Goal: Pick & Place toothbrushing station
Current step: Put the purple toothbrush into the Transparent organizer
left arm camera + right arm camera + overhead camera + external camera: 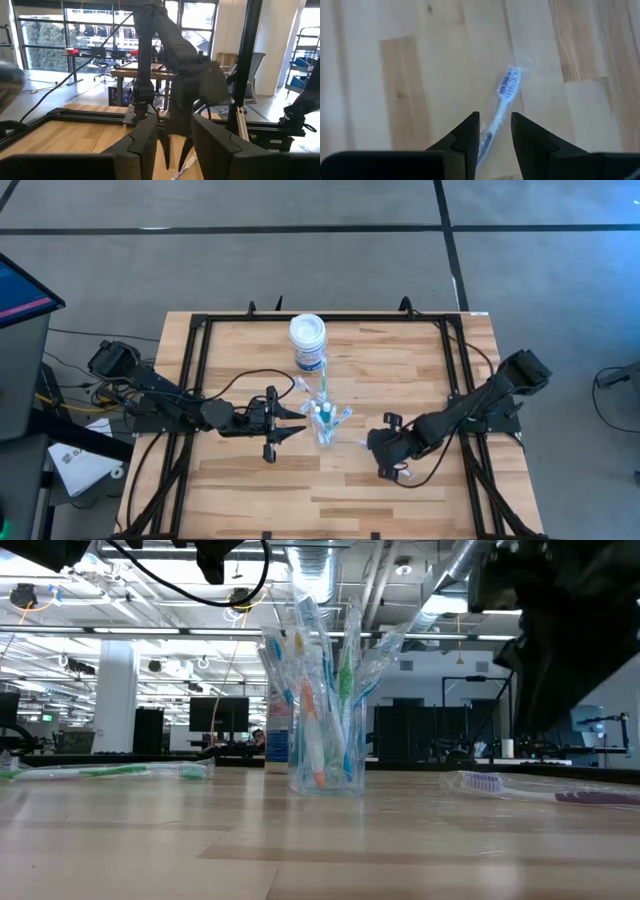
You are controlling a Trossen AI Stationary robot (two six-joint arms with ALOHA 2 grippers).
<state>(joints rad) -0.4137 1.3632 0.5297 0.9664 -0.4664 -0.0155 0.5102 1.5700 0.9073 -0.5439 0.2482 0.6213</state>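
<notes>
In the middle of the high view stands the clear cup [324,425], full of toothbrushes [318,705] that fan out of its top. It sits on the wooden table [250,490], just below the white jar [308,341] in the frame.

At the lower right of that view, the right gripper [395,472] is down low over a wrapped toothbrush [503,95] that lies flat on the wood. In the right wrist view its two fingers are a little apart, one on each side of the handle. They do not squeeze it yet, so the gripper holds nothing.

The left gripper [296,420] waits just left of the cup. Its fingers are open and empty.

I think the step now is to grab this loose brush. To do it well, the fingers should go right down to the wood, stay lined up across the thin handle, and close slowly. The wrap looks slippery, so a grip near the middle seems safest. Then the brush can go up and over to the cup
</notes>
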